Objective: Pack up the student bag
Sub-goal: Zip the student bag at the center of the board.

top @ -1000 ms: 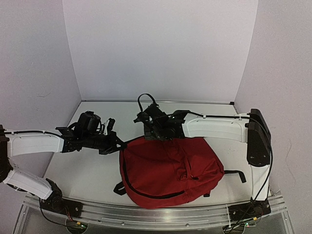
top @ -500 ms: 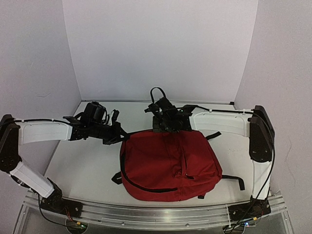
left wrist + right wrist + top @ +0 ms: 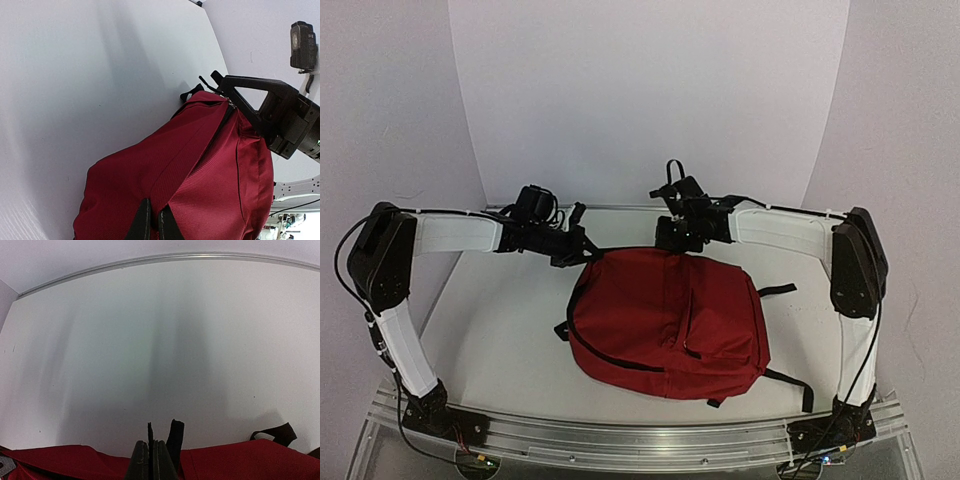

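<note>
Though unclear overhead, jaws on bag (image 3: pixel 200 170)

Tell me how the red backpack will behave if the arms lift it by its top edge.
Likely floppy: the student bag sags in soft folds between the left gripper and right gripper, both pinched shut on its top edge. Probably light for its size: it lies fairly flat and looks unfilled. Its loose black straps may trail or snag.

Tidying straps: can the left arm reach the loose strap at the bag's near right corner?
Unlikely: the left hand is shut on the student bag, the loose strap at its opposite corner.
</note>
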### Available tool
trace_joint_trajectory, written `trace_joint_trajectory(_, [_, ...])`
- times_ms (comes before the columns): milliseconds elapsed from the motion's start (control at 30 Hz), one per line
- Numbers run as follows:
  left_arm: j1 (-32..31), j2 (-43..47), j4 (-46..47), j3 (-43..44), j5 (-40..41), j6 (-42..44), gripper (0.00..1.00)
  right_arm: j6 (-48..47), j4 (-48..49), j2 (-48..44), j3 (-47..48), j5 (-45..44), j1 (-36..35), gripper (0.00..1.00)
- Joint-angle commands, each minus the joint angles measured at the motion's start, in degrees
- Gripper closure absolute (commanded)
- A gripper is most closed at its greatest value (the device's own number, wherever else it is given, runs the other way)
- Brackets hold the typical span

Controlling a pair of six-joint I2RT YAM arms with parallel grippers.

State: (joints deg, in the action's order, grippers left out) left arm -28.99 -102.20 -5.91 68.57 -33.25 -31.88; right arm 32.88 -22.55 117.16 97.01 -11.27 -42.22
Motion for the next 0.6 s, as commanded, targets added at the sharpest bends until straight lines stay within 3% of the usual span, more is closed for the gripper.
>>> trace_joint_trajectory(0, [7.5, -1.0, -2.4, 1.7, 5.0, 0.4, 1.0, -2.4, -6.8, 1.7, -1.3, -10.8, 7.7, 1.0])
trace_joint_trajectory(167, [8.5, -3.4, -2.1, 4.5, 3.4, 1.0, 1.0, -3.2, -6.3, 1.4, -0.9, -7.4, 7.7, 1.0])
trace_joint_trajectory(200, [8.7, -4.0, -2.8, 5.5, 3.3, 1.4, 1.0, -3.9, -5.9, 0.7, -0.6, -6.2, 7.7, 0.96])
trace_joint_trajectory(367, [10.6, -6.1, -4.5, 10.0, 3.1, 2.6, 0.8, -7.6, -2.6, -5.8, -0.6, 0.5, 7.7, 0.54])
trace_joint_trajectory(567, [14.7, -3.9, -6.3, 9.9, 5.3, 3.7, 0.32, -11.2, -2.5, -12.5, -3.7, 1.2, 9.1, 0.14])
